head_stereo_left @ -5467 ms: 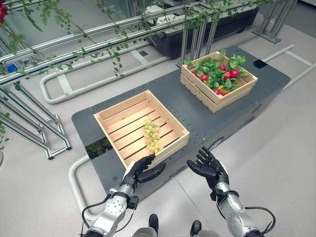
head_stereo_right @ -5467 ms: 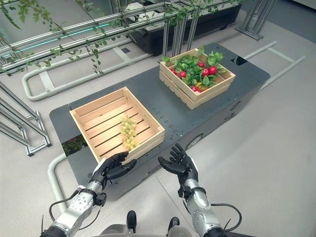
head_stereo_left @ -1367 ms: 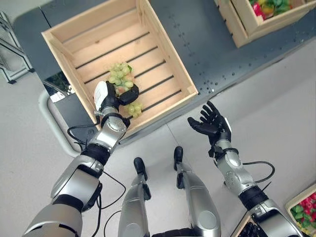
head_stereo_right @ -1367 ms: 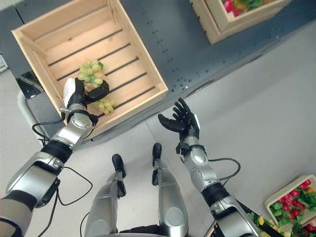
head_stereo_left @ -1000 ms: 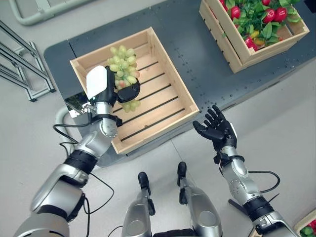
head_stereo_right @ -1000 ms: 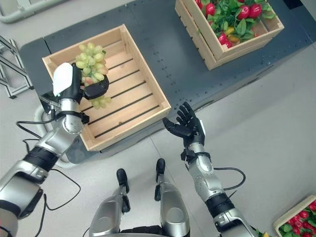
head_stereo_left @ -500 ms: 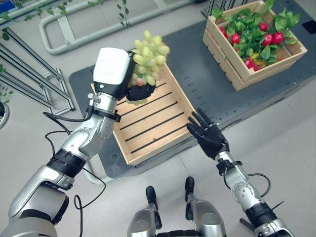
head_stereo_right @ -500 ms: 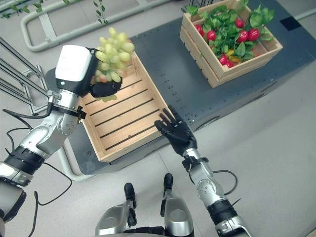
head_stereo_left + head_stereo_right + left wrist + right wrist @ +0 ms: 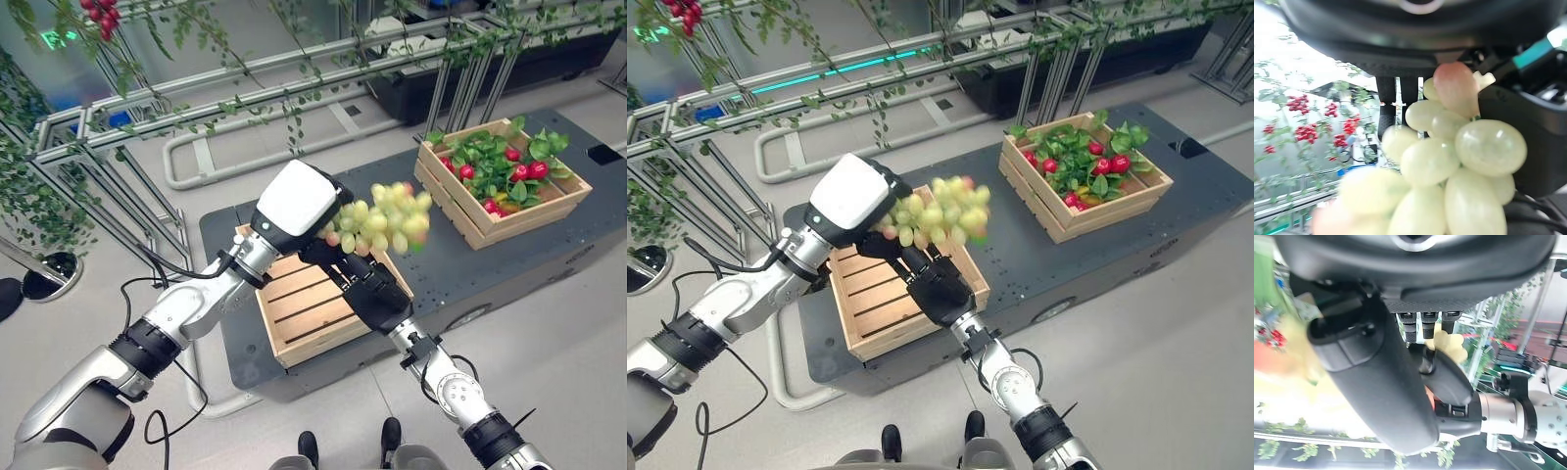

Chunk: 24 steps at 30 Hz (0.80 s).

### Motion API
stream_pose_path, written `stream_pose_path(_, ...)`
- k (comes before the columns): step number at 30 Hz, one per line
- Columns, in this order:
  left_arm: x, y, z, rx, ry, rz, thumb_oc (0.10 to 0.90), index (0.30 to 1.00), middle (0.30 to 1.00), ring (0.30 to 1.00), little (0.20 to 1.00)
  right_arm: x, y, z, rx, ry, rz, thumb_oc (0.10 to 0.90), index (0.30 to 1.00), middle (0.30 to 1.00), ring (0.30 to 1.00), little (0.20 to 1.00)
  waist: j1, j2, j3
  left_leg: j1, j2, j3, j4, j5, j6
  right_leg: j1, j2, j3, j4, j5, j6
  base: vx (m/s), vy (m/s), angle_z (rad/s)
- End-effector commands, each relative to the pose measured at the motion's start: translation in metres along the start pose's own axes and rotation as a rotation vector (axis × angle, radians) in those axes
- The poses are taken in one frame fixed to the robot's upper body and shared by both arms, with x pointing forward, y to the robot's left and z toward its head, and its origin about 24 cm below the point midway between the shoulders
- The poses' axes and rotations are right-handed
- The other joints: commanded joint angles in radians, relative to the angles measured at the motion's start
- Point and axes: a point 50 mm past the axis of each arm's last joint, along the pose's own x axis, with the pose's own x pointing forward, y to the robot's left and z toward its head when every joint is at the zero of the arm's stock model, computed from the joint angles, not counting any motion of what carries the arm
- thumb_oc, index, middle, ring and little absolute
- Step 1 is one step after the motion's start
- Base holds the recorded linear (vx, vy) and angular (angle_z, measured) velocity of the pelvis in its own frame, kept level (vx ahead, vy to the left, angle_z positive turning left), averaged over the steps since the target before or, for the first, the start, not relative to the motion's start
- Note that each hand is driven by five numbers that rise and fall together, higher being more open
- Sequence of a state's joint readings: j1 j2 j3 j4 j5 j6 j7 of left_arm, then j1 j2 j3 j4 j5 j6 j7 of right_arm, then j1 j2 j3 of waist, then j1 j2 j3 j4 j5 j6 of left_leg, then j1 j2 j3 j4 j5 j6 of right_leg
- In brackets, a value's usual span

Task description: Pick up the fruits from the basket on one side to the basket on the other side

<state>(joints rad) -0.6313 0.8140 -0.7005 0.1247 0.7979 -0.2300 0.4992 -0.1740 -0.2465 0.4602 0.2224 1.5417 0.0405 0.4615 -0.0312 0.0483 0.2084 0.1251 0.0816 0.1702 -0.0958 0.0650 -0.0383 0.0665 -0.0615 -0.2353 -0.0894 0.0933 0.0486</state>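
Grey platform (image 9: 460, 269) carries two wooden crates. Green grape bunch (image 9: 384, 217) is raised above the near slatted crate (image 9: 304, 315), clasped in the left hand (image 9: 304, 208). Right hand (image 9: 370, 289), fingers extended, sits directly beneath the bunch. Far crate (image 9: 502, 196) holds red fruit and leaves.

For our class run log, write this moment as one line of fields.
left hand: shut on green grape bunch, lifted above empty wooden crate | right hand: open beneath bunch | leafy fruit crate: awaiting

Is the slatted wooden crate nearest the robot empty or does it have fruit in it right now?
Empty, as far as it shows: the near crate has bare slats, and the green grapes are up in the left hand above it.
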Motion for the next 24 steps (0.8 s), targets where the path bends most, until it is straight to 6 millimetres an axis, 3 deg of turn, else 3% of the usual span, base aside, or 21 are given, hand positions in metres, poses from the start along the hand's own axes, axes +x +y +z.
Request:
stream_pose_path(1,0.012,0.011,-0.008,0.041,-0.007,0.058,0.400,0.300,0.300,0.300,0.300,0.026,0.060,0.003,0.100,-0.118,0.437,0.800,0.900,0.900,0.900,0.900,0.006,-0.015,-0.103,0.016,-0.029,-0.031,0.009,-0.119,-0.005,0.097,-0.053,-0.008,0.002,-0.127,0.045,0.00,0.000,0.00)
stream_pose_path(7,-0.006,-0.004,-0.022,0.046,0.070,-0.035,0.400,0.300,0.300,0.300,0.300,0.028,0.077,0.013,0.007,-0.164,0.488,0.800,0.900,0.900,0.900,0.900,0.010,-0.018,-0.111,0.022,-0.028,-0.027,0.009,-0.122,0.001,0.099,-0.055,-0.004,0.002,-0.126,0.050,0.00,0.000,0.00)
stream_pose_path(15,-0.021,-0.007,-0.040,0.065,0.165,-0.063,0.400,0.300,0.300,0.300,0.300,0.024,0.072,0.021,-0.168,-0.151,0.423,0.800,0.900,0.900,0.900,0.900,0.007,-0.020,-0.118,0.020,-0.022,-0.017,0.009,-0.118,0.002,0.093,-0.055,0.005,0.002,-0.122,0.050,0.00,0.000,0.00)
stream_pose_path(20,-0.027,-0.002,-0.048,0.100,0.194,-0.033,0.400,0.300,0.300,0.300,0.300,0.014,0.054,0.022,-0.350,-0.059,0.299,0.800,0.900,0.900,0.900,0.900,-0.001,-0.025,-0.123,0.020,-0.018,-0.011,0.009,-0.117,0.000,0.089,-0.055,0.014,0.002,-0.121,0.052,-0.01,0.000,-0.02)
stream_pose_path(24,-0.030,0.017,-0.060,0.175,0.198,0.007,0.400,0.300,0.300,0.300,0.300,-0.009,0.021,0.034,-0.618,0.135,0.060,0.800,0.900,0.900,0.900,0.900,-0.015,-0.034,-0.127,0.022,-0.012,0.006,0.009,-0.116,-0.003,0.085,-0.057,0.019,0.002,-0.117,0.055,-0.01,0.005,-0.04)
